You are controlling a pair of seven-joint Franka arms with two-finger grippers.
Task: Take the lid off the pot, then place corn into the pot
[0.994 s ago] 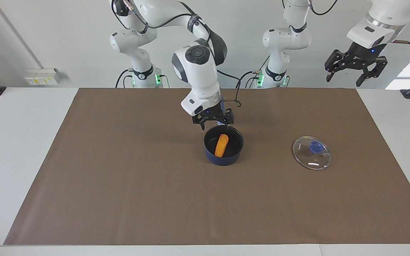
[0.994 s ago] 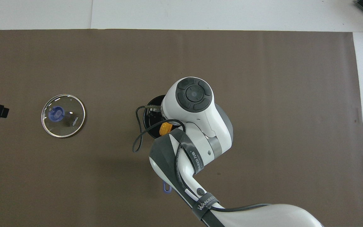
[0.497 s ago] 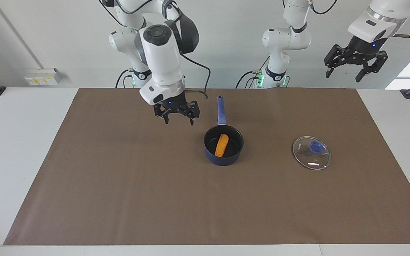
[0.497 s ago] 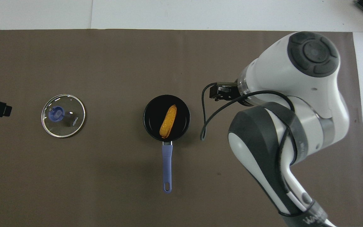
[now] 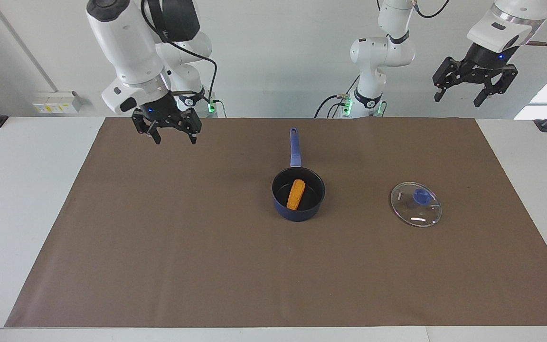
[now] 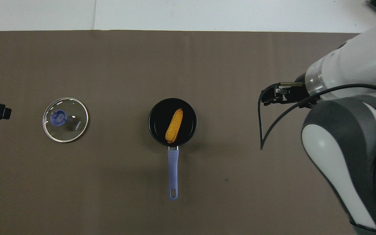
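Observation:
The navy pot (image 5: 297, 213) stands mid-mat, its long blue handle (image 5: 294, 146) pointing toward the robots. The orange-yellow corn (image 5: 295, 194) lies inside the pot. In the overhead view the corn (image 6: 174, 125) lies in the pot (image 6: 157, 114), with nothing over it. The glass lid (image 5: 415, 204) with its blue knob lies flat on the mat beside the pot, toward the left arm's end; it also shows in the overhead view (image 6: 65, 119). My right gripper (image 5: 175, 139) is open and empty, raised over the mat's edge at the right arm's end. My left gripper (image 5: 458, 97) is open and empty, held high at the left arm's end.
A brown mat (image 5: 169, 247) covers most of the white table (image 5: 22, 199). The right arm's bulk (image 6: 348, 140) fills the overhead view's edge at the right arm's end. A power strip (image 5: 57, 102) sits by the wall.
My right gripper has pulled away from over the pot, rising and moving to the right arm's end. The pot's handle has come into view. The left gripper stayed high.

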